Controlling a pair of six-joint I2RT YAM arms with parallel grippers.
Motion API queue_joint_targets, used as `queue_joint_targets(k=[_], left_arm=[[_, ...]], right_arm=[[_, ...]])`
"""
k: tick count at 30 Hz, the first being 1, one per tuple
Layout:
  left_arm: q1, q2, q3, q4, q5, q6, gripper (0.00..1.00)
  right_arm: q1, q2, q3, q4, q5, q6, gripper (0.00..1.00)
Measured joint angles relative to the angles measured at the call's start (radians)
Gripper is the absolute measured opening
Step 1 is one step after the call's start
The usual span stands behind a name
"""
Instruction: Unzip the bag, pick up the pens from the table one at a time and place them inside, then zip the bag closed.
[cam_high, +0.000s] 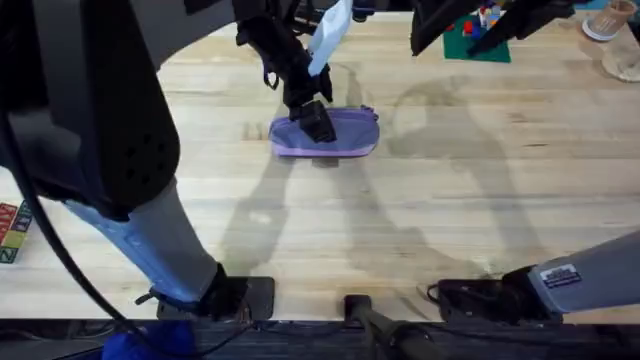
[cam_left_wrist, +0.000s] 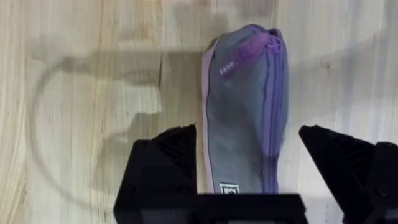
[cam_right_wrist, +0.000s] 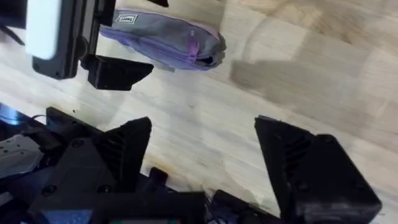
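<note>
lying flat on the table (cam_high: 420, 200), a little past centre toward the far edge, the bag (cam_high: 345, 135) rests lengthwise across the overhead view, zipper along its near long edge. zipper looks shut along its length in the left wrist view; pull tab seems to sit at the end away from the left claw, toward the right arm's side, where a small purple tab shows in the right wrist view. no pen is in the frames, so the step in hand reads as unzipping.

left claw (cam_high: 318, 122) is down over the bag's middle. fingers (cam_left_wrist: 165, 162) are spread, one on each side of the pouch, not yet pinching; one touches or nearly touches the fabric, the other stands apart. likely purpose: clamp the middle as an anchor so the soft pouch does not slide when the zipper is pulled.

right claw (cam_right_wrist: 202, 158) hangs above bare table, near side of the bag and well apart from it, fingers wide and holding nothing. it faces the tab end, so it seems staged to take the pull.

risk: pouch bunches if anchor grip is weak.
</note>
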Motion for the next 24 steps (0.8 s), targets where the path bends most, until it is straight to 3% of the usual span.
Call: queue_joint_targets(k=[7,9,11,15,18,21,24], left_arm=[[0.0,0.0,0.0,-0.008,0.003,-0.002,0.996],[0.0,0.0,0.0,-0.009,0.003,-0.004,0.942],[0.0,0.0,0.0,-0.01,0.003,-0.003,0.807],[0.0,0.0,0.0,-0.013,0.003,-0.003,0.401],[0.0,0.0,0.0,-0.014,0.002,-0.003,0.187],[0.0,0.0,-0.001,-0.015,-0.002,-0.004,0.06],[0.0,0.0,-0.002,-0.015,-0.002,-0.003,0.046]], right_arm=[[0.0,0.0,0.0,0.0,0.0,-0.007,0.996],[0.0,0.0,0.0,0.001,0.0,-0.011,0.996],[0.0,0.0,0.0,0.002,0.0,-0.014,0.996],[0.0,0.0,0.0,0.002,0.0,-0.014,0.996],[0.0,0.0,0.0,0.002,0.0,-0.014,0.996],[0.0,0.0,0.0,0.002,0.0,-0.014,0.996],[-0.004,0.0,0.0,0.002,0.0,-0.014,0.996]])
